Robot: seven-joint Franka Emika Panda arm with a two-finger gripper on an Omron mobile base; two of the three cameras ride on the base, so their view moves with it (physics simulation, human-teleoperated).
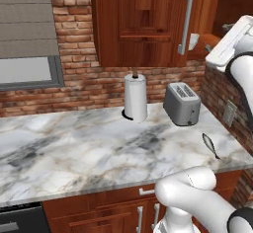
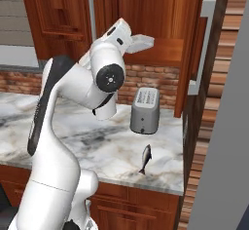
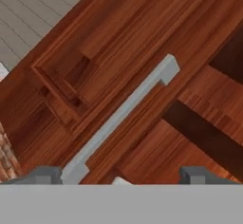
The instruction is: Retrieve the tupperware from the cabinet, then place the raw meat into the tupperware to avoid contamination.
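The cabinet (image 1: 143, 24) is dark red-brown wood with a long silver handle (image 1: 186, 22). Its right door (image 2: 199, 48) is swung open. A pale, shallow tupperware (image 2: 141, 43) sits on the lower shelf inside, and in the left base view the tupperware (image 1: 193, 40) shows just right of the closed door's handle. The raw meat (image 1: 211, 145), a small dark fish (image 2: 146, 158), lies on the counter in front of the toaster. My gripper (image 3: 121, 173) is raised at the cabinet, open with nothing between its fingertips, facing the closed door's handle (image 3: 123, 116) and the open shelves.
A grey toaster (image 1: 182, 103) and a white paper-towel roll (image 1: 135, 97) stand at the back of the marble counter (image 1: 74, 148). A brick side wall with an outlet (image 1: 230, 112) bounds the counter on the right. The open door (image 2: 199, 48) juts out over the counter's right end.
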